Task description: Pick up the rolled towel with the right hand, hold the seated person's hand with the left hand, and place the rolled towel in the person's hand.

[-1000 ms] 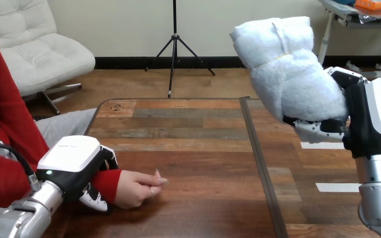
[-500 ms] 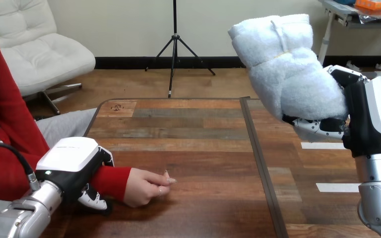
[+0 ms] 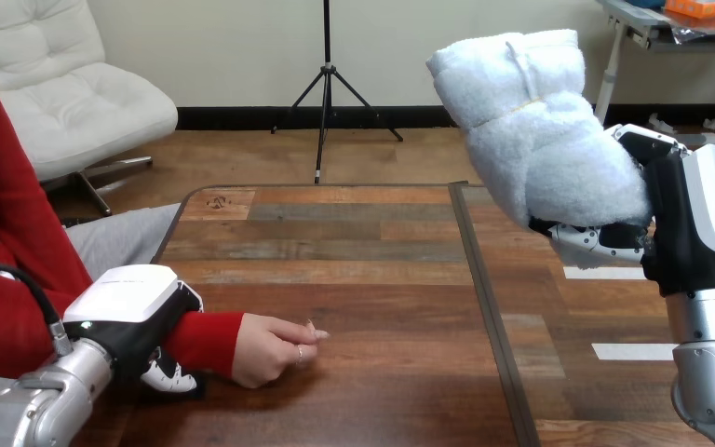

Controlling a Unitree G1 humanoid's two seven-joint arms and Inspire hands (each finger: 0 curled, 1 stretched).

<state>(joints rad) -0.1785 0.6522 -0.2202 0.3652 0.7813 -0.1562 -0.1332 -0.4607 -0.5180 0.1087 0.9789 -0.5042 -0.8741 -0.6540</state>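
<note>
Right hand: fingers curled under and round the rolled towel, which it grips from the side; the roll stands up and to the left of the palm, high above the right part of the counter and touching nothing else; you may record step 1, the pick-up, as done.

Left hand: laid over the person's forearm, on the red sleeve just behind the cuff; a finger shows curled beneath the sleeve, so I judge the hand closed round the forearm; note that the hold sits on the forearm and not on the person's hand itself; step 2 counts as done in substance, with that reservation.

The person's hand rests on the counter near its front left, fingers loosely curled inward, palm not turned up; it touches the wood and holds nothing.

Outstanding: step 3 in full; the rolled towel and the person's hand are well apart, with bare counter between them; in my judgement you have 2 of 3 steps in hand, and the delivery calls for the right arm to carry the roll down and left, and for the person's palm to open or be turned to receive it.
</note>
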